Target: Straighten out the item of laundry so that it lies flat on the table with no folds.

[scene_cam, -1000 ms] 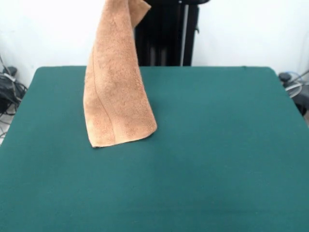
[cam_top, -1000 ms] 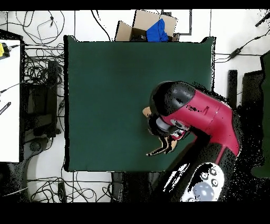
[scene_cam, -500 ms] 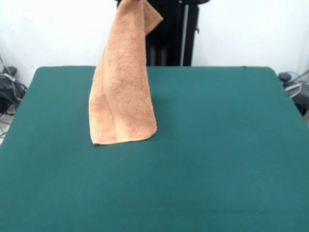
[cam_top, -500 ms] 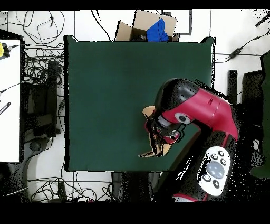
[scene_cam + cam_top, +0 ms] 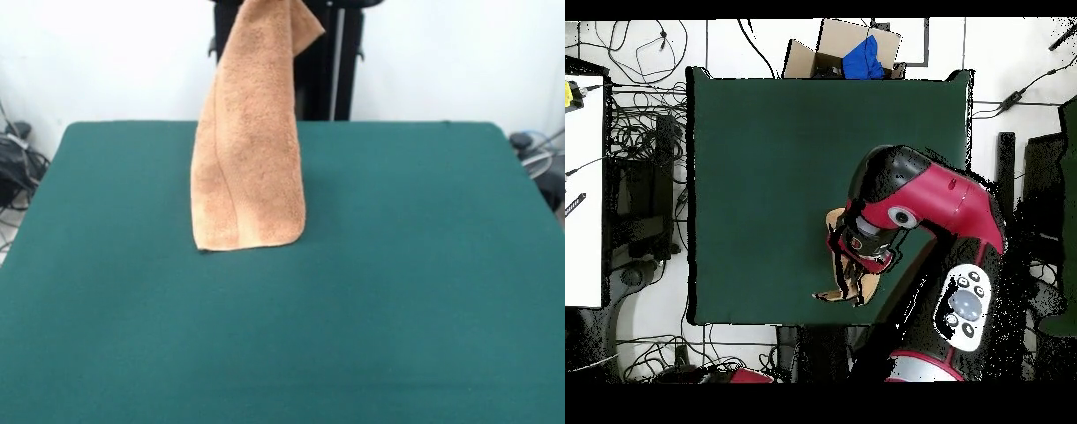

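Towel [image 5: 250, 150] — one, hanging folded over table [image 5: 397, 265], bottom edge touching — gripper closed, holding it.

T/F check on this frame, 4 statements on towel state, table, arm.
1. The towel hangs from above, its top beyond the front view's upper edge. True.
2. The towel lies flat and unfolded on the table. False: it hangs in a long vertical drape with a fold running down it.
3. A second cloth lies on the table. False: only the towel is there.
4. In the overhead view the red arm covers most of the towel. True.
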`<state>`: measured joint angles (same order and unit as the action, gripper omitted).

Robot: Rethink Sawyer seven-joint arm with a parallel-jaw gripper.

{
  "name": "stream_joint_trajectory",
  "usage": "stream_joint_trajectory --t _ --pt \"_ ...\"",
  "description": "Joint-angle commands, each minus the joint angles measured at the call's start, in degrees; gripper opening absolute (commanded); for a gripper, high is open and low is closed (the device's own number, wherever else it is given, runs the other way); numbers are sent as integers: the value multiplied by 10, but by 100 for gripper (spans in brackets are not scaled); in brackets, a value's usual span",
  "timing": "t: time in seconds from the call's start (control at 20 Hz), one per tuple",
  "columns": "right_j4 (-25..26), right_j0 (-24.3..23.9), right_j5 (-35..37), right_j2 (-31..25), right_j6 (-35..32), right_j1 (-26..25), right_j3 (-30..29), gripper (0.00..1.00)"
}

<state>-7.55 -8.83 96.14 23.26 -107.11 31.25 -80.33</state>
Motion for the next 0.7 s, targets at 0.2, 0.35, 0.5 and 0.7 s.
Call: stream_joint_trajectory --t 0.2,0.35,0.5,0.7 --pt "-52 3 13 -73 -63 23 -86 0" --pt "-60 7 -16 -71 -59 30 -102 0" --pt "-45 19 -112 -60 -41 42 -121 0" --pt "-3 29 -311 -56 -13 64 -134 0"
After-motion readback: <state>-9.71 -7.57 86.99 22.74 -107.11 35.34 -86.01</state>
